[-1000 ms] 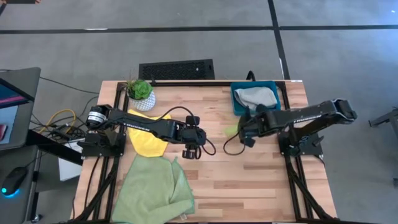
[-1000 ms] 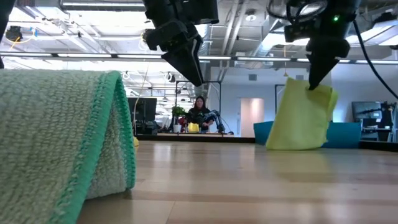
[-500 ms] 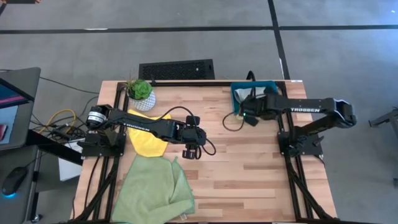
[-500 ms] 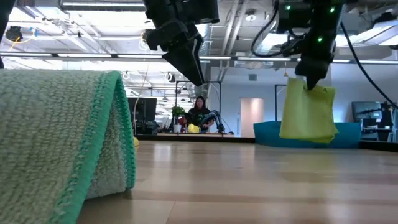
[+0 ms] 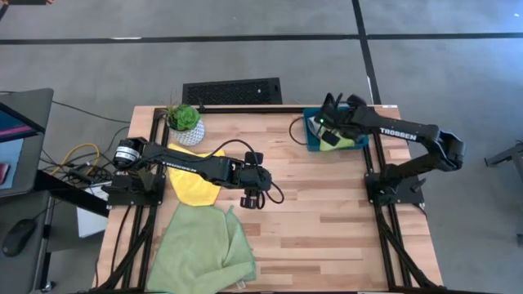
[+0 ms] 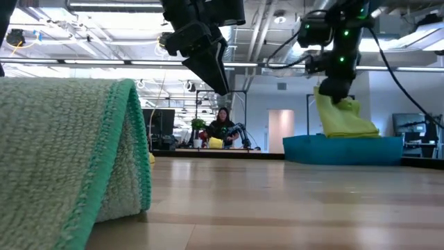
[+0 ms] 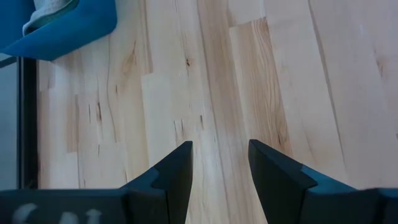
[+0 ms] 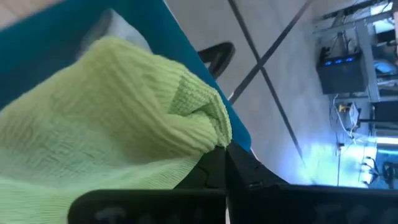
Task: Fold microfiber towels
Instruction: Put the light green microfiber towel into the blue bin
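My right gripper (image 5: 330, 133) is over the teal tray (image 5: 310, 139) at the table's far right, shut on the bright lime green towel (image 5: 349, 141). The towel also shows in the low view (image 6: 345, 119) and the right wrist view (image 8: 106, 124). A grey towel (image 7: 48, 11) lies in the tray. My left gripper (image 5: 249, 201) hangs open and empty above the table's middle (image 7: 221, 168). The yellow towel (image 5: 193, 184) lies flat under my left arm. The larger pale green towel (image 5: 204, 245) lies rumpled at the near left, humped up in the low view (image 6: 69, 160). My right gripper pinches a bunched fold of the lime green towel (image 8: 208, 127) between its two fingers, at the towel's upper end. The fingers come from above, slanting down. The towel droops below them, slack, and its lower part (image 6: 350, 128) rests in the tray.
A potted plant (image 5: 185, 122) stands at the far left corner. A black grille (image 5: 231, 91) lies beyond the far edge. Bare wood (image 5: 327, 220) spans the middle and near right of the table.
My right gripper has carried the lime green towel from above the table's middle right toward the far edge, over the tray, turning as it went. The towel hung down to the table then; now its lower part has sunk onto the tray.
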